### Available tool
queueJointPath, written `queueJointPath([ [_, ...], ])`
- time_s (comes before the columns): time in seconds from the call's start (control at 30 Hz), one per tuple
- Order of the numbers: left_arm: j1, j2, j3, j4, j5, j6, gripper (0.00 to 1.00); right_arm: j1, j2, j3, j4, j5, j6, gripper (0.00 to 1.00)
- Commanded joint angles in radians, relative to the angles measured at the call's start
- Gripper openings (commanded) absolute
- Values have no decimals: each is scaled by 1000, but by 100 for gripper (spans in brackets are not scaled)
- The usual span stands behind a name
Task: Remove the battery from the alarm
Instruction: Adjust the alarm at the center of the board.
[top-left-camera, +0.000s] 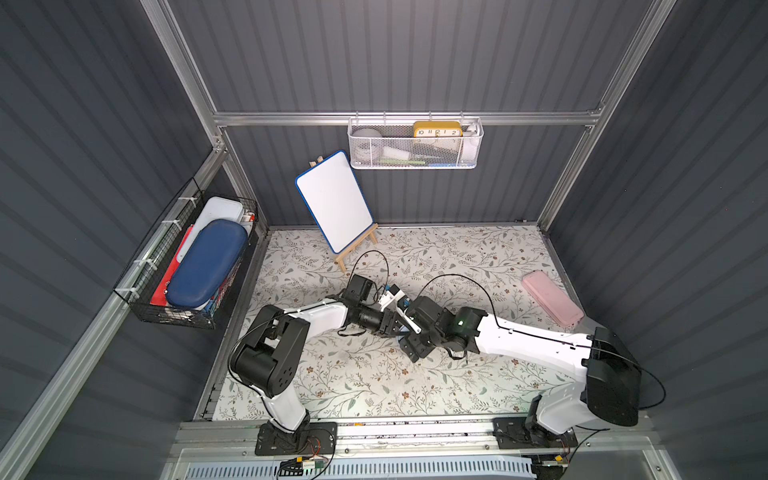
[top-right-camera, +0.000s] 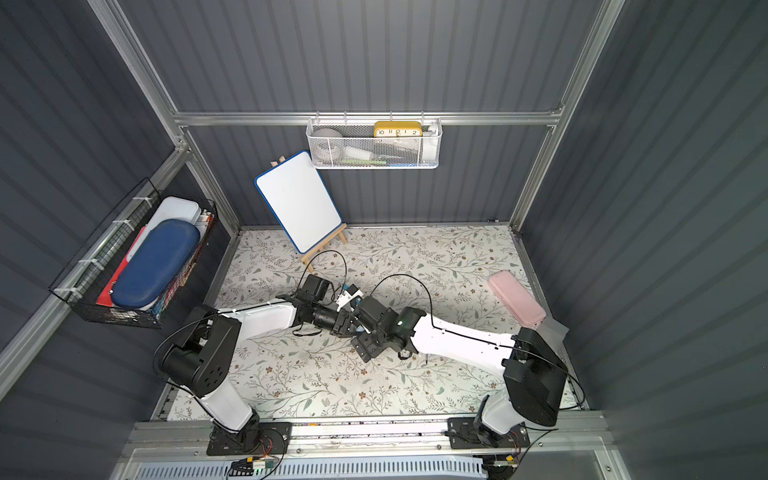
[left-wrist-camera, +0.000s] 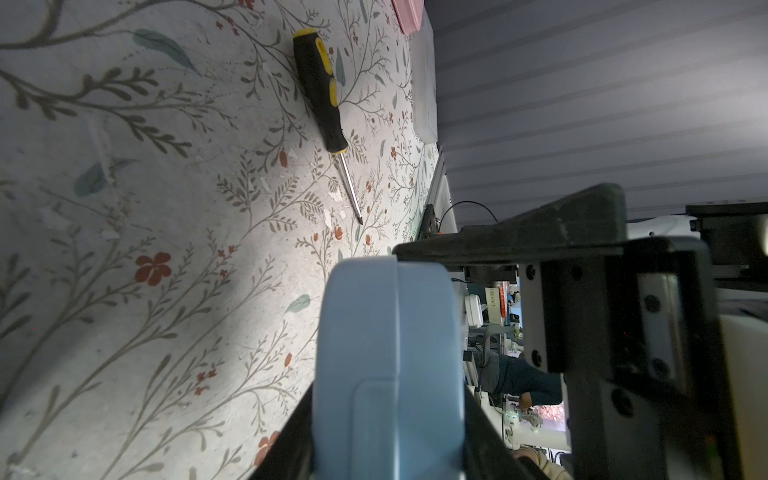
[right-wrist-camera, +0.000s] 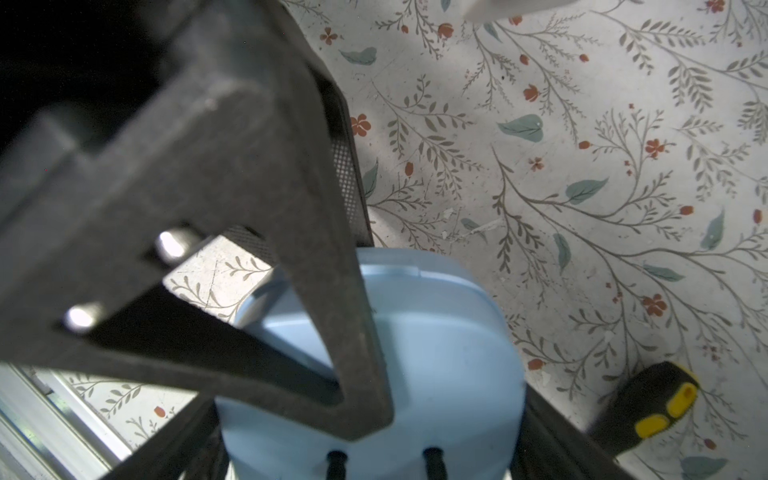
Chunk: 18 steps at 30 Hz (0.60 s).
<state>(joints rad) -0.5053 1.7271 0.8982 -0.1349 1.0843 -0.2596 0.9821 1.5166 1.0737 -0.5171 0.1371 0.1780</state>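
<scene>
Though seamed — smooth, rounded blue alarm (left-wrist-camera: 386, 324) in matte left hand (left-wrist-camera: 387, 411)

Your floral worktop (top-left-camera: 374, 386) carries a pink case (top-left-camera: 552, 297) by the right wall, an easel whiteboard (top-left-camera: 334, 201) at the back — and a screwdriver (left-wrist-camera: 318, 91) lying flat.

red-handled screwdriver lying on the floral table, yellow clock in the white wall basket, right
Not quite: the screwdriver has a black and yellow handle, not red, as the left wrist view shows. It lies on the floral table, and the yellow clock is in the white wall basket.
</scene>
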Motion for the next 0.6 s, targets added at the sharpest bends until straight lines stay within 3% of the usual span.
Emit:
queueJointPath([
  [0.0,-6,-13,16,-27,-12,17,0,3,-1,19,50,68,14,77],
  [0.2,-4,6,29,-64,-78,10,0,1,-35,16,57,85,11,99],
  [0.57,1,43,39,-61,-104,13,0,-11,-75,-16,45,168,20,99],
])
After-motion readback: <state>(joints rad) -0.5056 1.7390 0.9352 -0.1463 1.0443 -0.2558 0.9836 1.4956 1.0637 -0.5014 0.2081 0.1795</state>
